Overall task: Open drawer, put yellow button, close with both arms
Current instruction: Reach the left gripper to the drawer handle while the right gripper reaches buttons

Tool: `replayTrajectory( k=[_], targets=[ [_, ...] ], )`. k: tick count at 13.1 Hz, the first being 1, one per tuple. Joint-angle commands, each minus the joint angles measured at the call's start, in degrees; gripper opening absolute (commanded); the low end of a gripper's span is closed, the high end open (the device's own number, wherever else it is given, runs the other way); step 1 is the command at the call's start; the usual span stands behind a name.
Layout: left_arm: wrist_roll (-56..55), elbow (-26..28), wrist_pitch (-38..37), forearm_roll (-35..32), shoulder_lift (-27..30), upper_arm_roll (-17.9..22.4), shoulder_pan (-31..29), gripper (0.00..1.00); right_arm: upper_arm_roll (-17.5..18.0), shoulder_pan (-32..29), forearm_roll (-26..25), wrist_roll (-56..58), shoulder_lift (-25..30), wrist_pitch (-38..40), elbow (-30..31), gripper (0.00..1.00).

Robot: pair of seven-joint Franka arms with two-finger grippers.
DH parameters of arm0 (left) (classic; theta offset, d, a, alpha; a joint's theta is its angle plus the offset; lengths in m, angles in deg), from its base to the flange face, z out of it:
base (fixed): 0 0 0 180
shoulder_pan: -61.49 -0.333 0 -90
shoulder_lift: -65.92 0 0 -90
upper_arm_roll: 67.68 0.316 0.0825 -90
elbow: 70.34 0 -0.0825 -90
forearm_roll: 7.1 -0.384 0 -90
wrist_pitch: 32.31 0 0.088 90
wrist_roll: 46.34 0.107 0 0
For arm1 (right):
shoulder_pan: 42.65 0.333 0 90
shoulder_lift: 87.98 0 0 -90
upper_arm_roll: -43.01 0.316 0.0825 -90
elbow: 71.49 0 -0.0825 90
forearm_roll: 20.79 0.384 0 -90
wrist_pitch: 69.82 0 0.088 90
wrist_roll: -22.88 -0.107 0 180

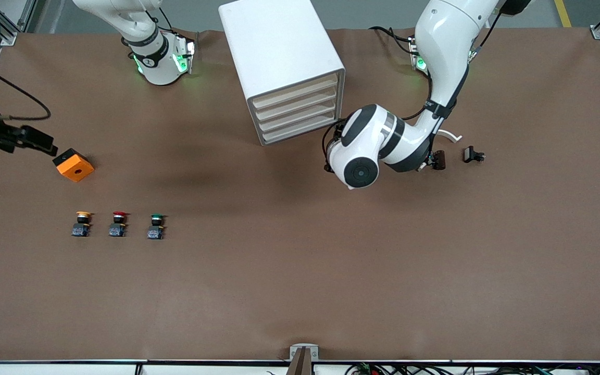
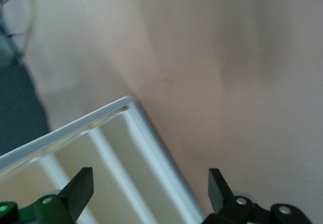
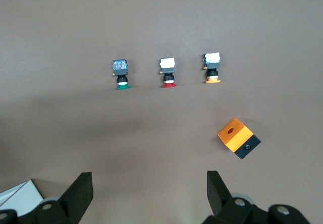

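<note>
The white cabinet [image 1: 274, 47] stands near the robots' bases with all four cream drawer fronts shut; the drawer [image 1: 300, 89] is the uppermost. The yellow button [image 1: 82, 223] [image 3: 212, 68] lies on its side toward the right arm's end, nearer the front camera. The left arm's wrist [image 1: 367, 151] hangs in front of the drawers and hides its gripper there. In the left wrist view my left gripper [image 2: 150, 172] is open over a corner of the cabinet [image 2: 151, 138], holding nothing. My right gripper [image 3: 150, 176] is open high above the table, at the left edge of the front view.
A red button [image 1: 118, 224] and a green button [image 1: 156, 226] lie in a row beside the yellow one. An orange box [image 1: 73, 164] [image 3: 238, 138] lies farther from the camera than they do. Two small black parts [image 1: 473, 154] lie at the left arm's end.
</note>
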Motion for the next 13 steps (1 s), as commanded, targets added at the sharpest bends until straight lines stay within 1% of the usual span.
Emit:
replayTrajectory(
  k=[1, 3, 4, 6, 7, 8, 9, 10, 11, 13],
  targets=[
    [-4.0, -0.3, -3.7, 6.0, 0.7, -0.3, -1.5, 1.0, 0.1, 0.0, -1.5, -0.2, -4.3, -0.6, -3.2, 1.0],
    [-10.0, -0.8, -3.7, 12.6, 0.5, -0.2, -2.0, 1.0, 0.1, -0.5, -2.0, -0.2, -5.7, -1.9, -3.0, 1.0],
    [-12.5, -1.0, -3.7, 15.3, 0.3, -0.1, -2.2, 1.0, 0.1, -1.1, -1.3, -0.2, -6.4, -3.7, -2.5, 1.0],
    [-17.0, -1.2, -3.7, 20.9, -0.7, -0.1, -2.2, 1.0, 0.1, -1.7, -1.2, -0.2, -7.4, -7.8, 0.1, 1.0],
    [-18.2, -1.1, -3.7, 22.4, -1.2, -0.1, -2.2, 1.0, 0.1, -1.7, -1.2, -0.2, -8.1, -10.3, 2.1, 1.0],
    [-20.1, -1.1, -3.7, 23.3, -1.5, -0.1, -2.2, 1.0, 0.1, -2.2, -1.2, -0.2, -8.2, -14.4, 4.9, 1.0],
    [-22.0, -1.1, -4.3, 24.1, -2.0, -0.1, -2.2, 0.98, 0.1, -3.1, -1.2, -0.1, -8.9, -18.8, 7.8, 1.0],
    [-23.0, -1.2, -6.3, 24.8, -2.7, -0.1, -2.2, 0.98, 0.1, -3.6, -1.2, -0.1, -9.5, -22.9, 10.2, 1.0],
    [-23.9, -1.2, -8.3, 26.6, -3.3, -0.1, -2.2, 0.92, 0.1, -3.9, -1.2, -0.1, -10.2, -26.3, 12.3, 1.0],
    [-26.8, -1.6, -10.8, 28.7, -3.8, -0.1, -2.2, 0.9, 0.1, -4.8, -1.1, -0.2, -11.5, -31.1, 15.1, 1.0]
  ],
)
